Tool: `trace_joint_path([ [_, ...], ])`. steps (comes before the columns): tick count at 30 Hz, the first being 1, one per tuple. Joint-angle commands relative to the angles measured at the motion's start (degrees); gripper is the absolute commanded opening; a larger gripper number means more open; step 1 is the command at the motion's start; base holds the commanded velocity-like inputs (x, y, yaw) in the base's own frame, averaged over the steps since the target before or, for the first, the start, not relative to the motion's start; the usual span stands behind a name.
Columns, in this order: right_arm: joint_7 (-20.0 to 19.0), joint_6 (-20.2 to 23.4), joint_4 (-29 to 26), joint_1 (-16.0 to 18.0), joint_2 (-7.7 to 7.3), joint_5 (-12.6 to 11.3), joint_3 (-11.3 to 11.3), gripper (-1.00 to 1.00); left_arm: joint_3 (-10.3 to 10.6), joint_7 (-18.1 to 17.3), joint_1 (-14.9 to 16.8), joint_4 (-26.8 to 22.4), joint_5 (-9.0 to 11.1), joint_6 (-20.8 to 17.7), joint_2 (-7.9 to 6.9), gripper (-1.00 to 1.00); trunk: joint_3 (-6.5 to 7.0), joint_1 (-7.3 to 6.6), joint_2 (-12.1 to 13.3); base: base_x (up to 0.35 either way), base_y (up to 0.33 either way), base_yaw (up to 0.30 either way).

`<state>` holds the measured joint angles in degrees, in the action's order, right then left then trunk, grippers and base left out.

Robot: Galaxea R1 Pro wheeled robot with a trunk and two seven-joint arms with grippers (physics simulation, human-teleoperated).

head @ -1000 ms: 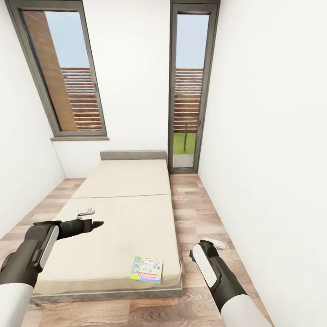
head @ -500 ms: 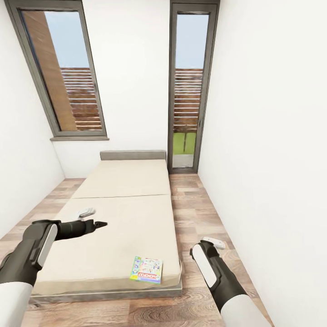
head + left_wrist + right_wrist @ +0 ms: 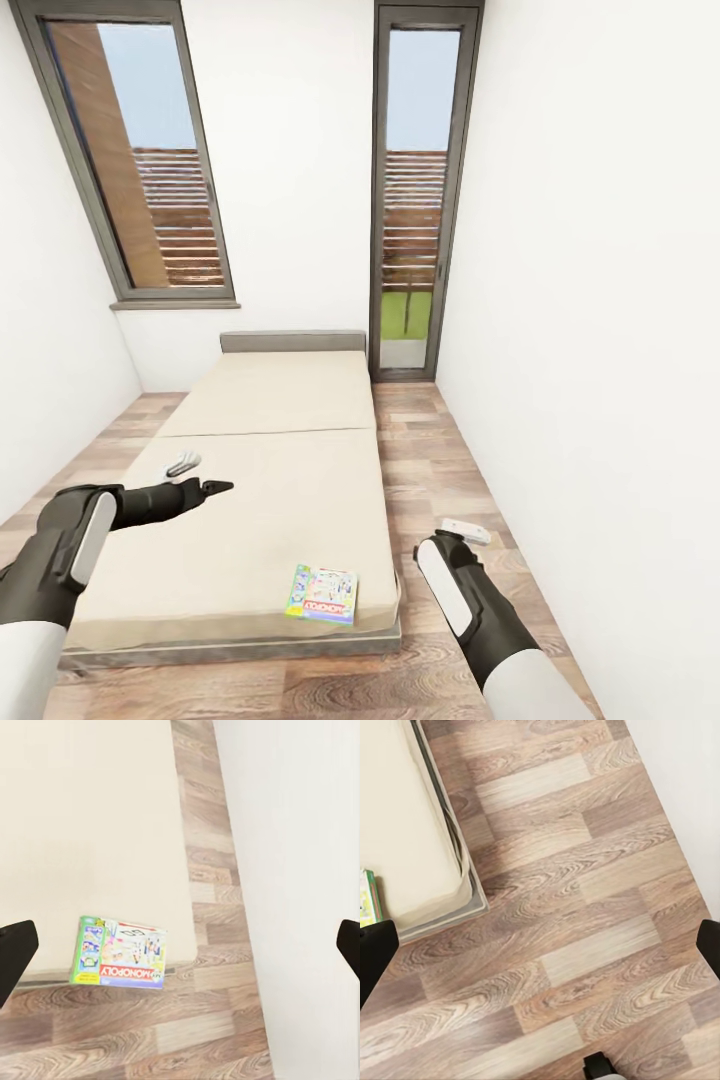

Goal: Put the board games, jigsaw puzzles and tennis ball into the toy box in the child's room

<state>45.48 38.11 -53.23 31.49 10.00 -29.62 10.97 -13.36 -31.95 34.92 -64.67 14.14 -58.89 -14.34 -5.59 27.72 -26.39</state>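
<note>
In the head view, the bed [image 3: 270,480] fills the centre, with a board game [image 3: 322,594] lying flat near its lower right corner. The left gripper [image 3: 195,476] hangs over the bed's left side, its fingers spread and holding nothing. The right gripper [image 3: 466,530] hangs over the wood floor [image 3: 440,460] at lower right, likewise spread and empty.

In the left wrist view, the board game [image 3: 120,953] reads "MONOPOLY" and sits at the bed's [image 3: 90,832] edge, lower left of centre.

In the right wrist view, the bed's [image 3: 405,832] corner shows at the left, with a sliver of the board game [image 3: 367,897] at the left edge.

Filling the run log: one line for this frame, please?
phase: at bed | left gripper: open, empty, over bed | right gripper: open, empty, over floor | board game: near bed's foot corner, untouched
</note>
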Motion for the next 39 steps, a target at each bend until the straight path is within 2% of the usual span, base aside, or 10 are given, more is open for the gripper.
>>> trace_joint_path([
  [1,0.5,0.3,-0.1,0.1,0.00,-0.5,0.2,1.00,-0.5,-0.3,0.1,0.0,-0.1,-0.3,0.01,1.00,-0.31,0.26,-0.5,0.000,0.000,0.000],
  [7,0.5,0.2,-0.1,0.1,0.00,-0.5,0.2,1.00,-1.9,-0.4,0.1,0.0,0.7,-0.3,0.07,1.00,-1.39,1.58,-2.9,0.000,0.000,0.000],
  [9,0.5,0.2,-0.1,0.1,0.00,-0.5,0.2,1.00,-2.8,-0.5,0.1,0.1,2.3,-0.3,0.14,1.00,-1.75,2.02,-3.8,0.000,0.000,0.000],
  [14,0.5,0.2,-0.2,0.1,0.00,-0.5,0.2,1.00,-3.3,-0.4,0.1,0.2,5.3,-0.2,0.24,1.00,-2.65,3.11,-5.8,0.000,0.000,0.000],
  [22,0.2,0.2,-0.5,0.1,0.00,-0.5,0.1,1.00,-3.3,-0.1,0.1,6.2,6.4,0.2,1.43,1.00,-4.08,4.87,-9.0,-0.085,0.000,0.000],
  [25,-1.7,0.3,-2.7,-0.1,-0.20,-0.6,-0.2,1.00,-3.4,0.1,0.1,8.2,6.3,0.4,2.12,1.00,-4.62,5.53,-10.2,-0.205,0.000,0.000],
  [29,-11.2,0.5,-8.7,-0.8,-0.80,-1.2,-0.8,1.00,-3.6,0.3,0.1,9.4,6.3,0.8,2.73,1.00,-5.34,6.41,-11.8,-0.063,0.000,0.000],
  [31,-18.2,0.6,-10.3,-0.8,-1.76,-1.6,-2.2,1.00,-3.6,0.3,0.1,10.9,6.3,2.0,3.42,1.00,-5.70,6.85,-12.6,-0.018,0.000,0.000],
  [33,-22.5,0.6,-10.9,-0.8,-2.65,-1.8,-4.0,1.00,-3.6,0.4,0.1,12.6,6.3,3.4,3.70,1.00,-6.06,7.29,-13.4,-0.009,0.000,0.000],
  [39,-30.2,0.6,-11.4,-0.8,-3.69,-2.0,-8.7,1.00,-3.6,0.4,0.1,18.5,6.3,7.2,4.01,1.00,-7.13,8.60,-15.8,-0.003,0.000,0.000],
])
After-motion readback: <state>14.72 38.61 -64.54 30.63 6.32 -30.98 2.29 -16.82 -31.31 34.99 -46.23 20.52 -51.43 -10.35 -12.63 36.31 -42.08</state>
